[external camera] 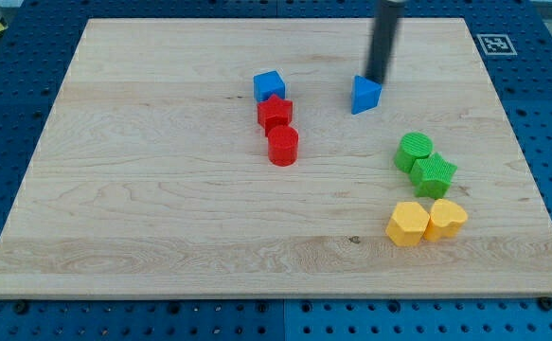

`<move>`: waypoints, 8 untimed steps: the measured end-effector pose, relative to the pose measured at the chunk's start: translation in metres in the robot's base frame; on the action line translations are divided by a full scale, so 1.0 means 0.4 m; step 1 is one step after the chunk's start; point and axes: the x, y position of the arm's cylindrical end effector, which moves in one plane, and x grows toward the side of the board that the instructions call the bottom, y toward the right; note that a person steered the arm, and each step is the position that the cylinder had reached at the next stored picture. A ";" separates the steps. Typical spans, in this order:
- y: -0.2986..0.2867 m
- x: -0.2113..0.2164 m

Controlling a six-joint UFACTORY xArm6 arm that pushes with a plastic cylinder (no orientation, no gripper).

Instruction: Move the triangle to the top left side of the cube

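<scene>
A blue triangle lies on the wooden board, right of centre near the view's top. A blue cube sits well to its left. My tip stands just above and right of the triangle, touching or nearly touching its upper right edge. The dark rod rises from there out of the view's top.
A red star touches the cube's lower side, with a red cylinder just below it. At the right are a green cylinder, a green star, a yellow hexagon and a yellow heart. The board's edge runs along the bottom.
</scene>
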 end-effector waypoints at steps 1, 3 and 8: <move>0.163 0.084; 0.096 0.127; -0.147 -0.028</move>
